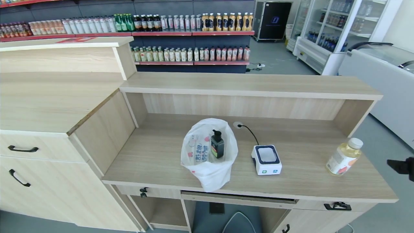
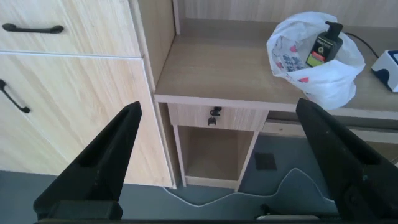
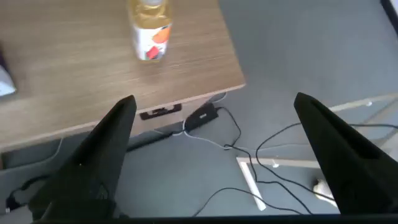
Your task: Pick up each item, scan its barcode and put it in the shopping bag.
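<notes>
Wooden checkout counter (image 1: 304,152) before drink shelves (image 1: 194,33). Right gripper (image 3: 214,98) hangs off the counter's right end above the floor, jaws spread, empty; left gripper (image 2: 217,106) sits high off the left front, likewise spread. Yellow bottle (image 1: 343,157) stands near the right end. Scanner (image 1: 266,159) lies between it and the shopping bag (image 1: 200,153), which holds a dark pump bottle (image 1: 217,144).

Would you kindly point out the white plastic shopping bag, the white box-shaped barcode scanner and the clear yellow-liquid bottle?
white plastic shopping bag (image 1: 208,174), head view, on its bare front wall.
white box-shaped barcode scanner (image 1: 266,154), head view, on its top window.
clear yellow-liquid bottle (image 1: 343,157), head view, on its mid body.
</notes>
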Motion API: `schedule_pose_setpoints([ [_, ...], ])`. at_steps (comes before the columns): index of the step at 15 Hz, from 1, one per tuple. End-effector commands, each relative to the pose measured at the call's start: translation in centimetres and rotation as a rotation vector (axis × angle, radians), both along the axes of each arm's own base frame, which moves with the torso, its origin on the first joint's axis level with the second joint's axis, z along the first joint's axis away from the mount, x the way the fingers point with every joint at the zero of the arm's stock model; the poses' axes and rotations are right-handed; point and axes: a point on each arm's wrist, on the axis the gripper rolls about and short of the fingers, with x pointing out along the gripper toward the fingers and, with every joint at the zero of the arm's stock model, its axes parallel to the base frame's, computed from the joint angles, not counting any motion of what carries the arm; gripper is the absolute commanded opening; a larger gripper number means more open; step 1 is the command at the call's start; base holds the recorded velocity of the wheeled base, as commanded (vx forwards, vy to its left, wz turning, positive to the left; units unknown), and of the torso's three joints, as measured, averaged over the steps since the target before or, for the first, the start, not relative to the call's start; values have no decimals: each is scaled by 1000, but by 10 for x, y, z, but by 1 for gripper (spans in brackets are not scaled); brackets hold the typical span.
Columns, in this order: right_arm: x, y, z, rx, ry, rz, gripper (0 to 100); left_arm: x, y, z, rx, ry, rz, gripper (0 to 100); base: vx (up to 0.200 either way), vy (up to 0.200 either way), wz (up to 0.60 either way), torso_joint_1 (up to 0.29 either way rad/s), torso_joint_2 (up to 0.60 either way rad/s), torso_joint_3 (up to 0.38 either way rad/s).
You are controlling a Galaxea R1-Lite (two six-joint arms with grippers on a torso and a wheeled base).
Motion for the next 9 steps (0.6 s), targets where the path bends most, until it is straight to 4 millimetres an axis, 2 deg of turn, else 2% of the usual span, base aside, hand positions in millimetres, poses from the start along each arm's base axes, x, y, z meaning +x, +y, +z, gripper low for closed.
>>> schedule_pose_setpoints([
  [1, 10, -32, -3, 84, -96, -198, 100, 0, 0, 0, 0, -1, 0, 100, 0, 0, 0, 0, 0, 0],
  [3, 35, -56, -39, 105, -135, -217, 100, 0, 0, 0, 0, -1, 0, 100, 0, 0, 0, 0, 0, 0],
  [5, 51, -77, -63, 93, -126, -227, 100, 0, 0, 0, 0, -1, 0, 100, 0, 0, 0, 0, 0, 0],
  [7, 41, -107, -81, 28, -35, -245, 100, 0, 0, 0, 0, -1, 0, 100, 0, 0, 0, 0, 0, 0],
  [9, 40, -119, -94, 44, -2, -195, 100, 0, 0, 0, 0, -1, 0, 100, 0, 0, 0, 0, 0, 0],
])
